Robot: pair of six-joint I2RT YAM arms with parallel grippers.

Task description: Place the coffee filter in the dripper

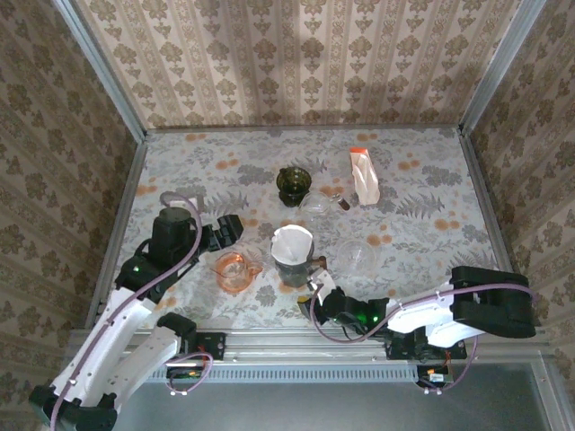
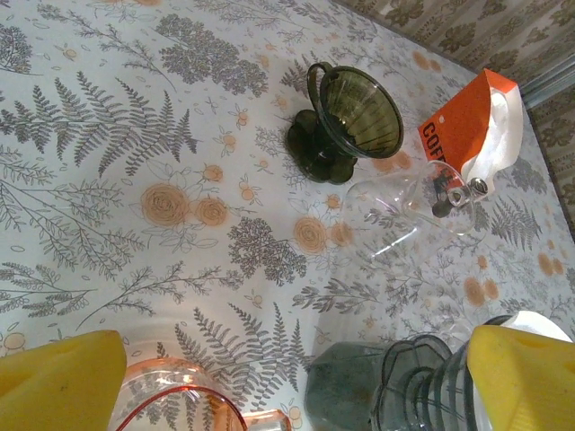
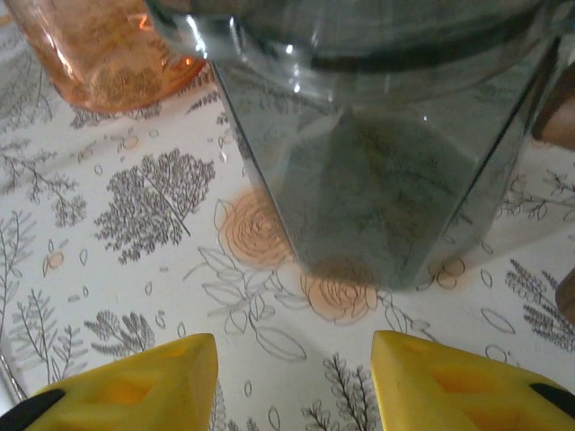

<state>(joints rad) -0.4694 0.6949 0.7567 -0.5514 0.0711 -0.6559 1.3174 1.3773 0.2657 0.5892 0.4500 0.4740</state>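
I see the coffee filter point(image 1: 293, 239), white and cone-shaped, seated in the grey dripper point(image 1: 294, 267) near the middle of the table point(image 1: 431, 180). Its rim stands above the dripper's mouth.

The right hand point(image 3: 295, 346) sits low, just in front of this dripper's base. Its fingers are partly apart with only bare table between them.

The left hand point(image 2: 296, 359) is spread wide and holds nothing. One finger lies over a pink glass jug point(image 1: 235, 269), the other beside the grey dripper.

Further back stand a green dripper point(image 1: 294, 186) and a clear glass vessel point(image 1: 316, 202) lying on its side. An orange-and-white filter packet point(image 1: 363, 175) lies to their right.
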